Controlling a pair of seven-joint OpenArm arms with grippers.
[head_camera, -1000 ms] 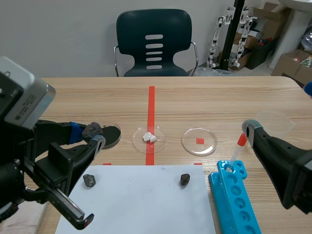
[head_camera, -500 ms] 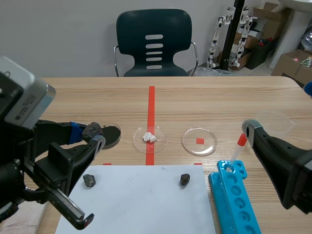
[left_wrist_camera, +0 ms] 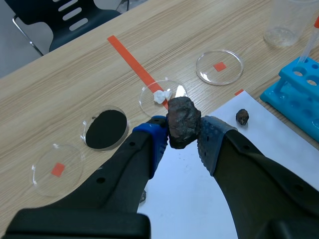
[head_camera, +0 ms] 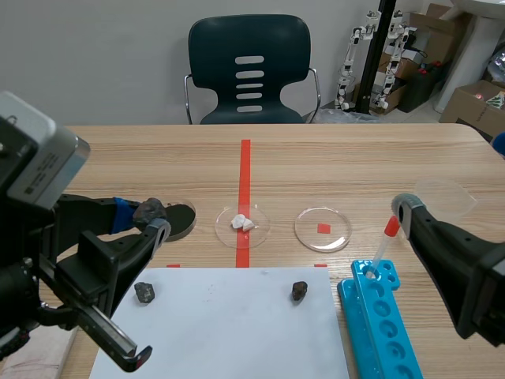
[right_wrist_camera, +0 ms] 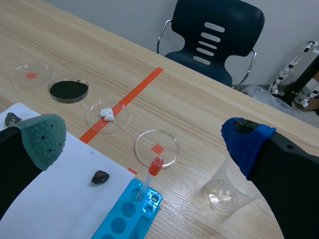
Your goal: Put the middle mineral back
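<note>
While the left gripper [left_wrist_camera: 183,130] clamped the dark rock [left_wrist_camera: 182,121] above the table [head_camera: 355,158], the return seemed midway; next it needed lowering onto the paper [head_camera: 229,332], between the left pebble [head_camera: 144,291] and right pebble [head_camera: 299,290]. The right gripper [right_wrist_camera: 144,139] gaped, empty.

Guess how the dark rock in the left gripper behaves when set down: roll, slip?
The dark rock looks lumpy and angular, so it probably settles on a face rather than rolling. Likely rigid and dense for its size. The left gripper pinches uneven faces at its tips, so it may twist on release.
</note>
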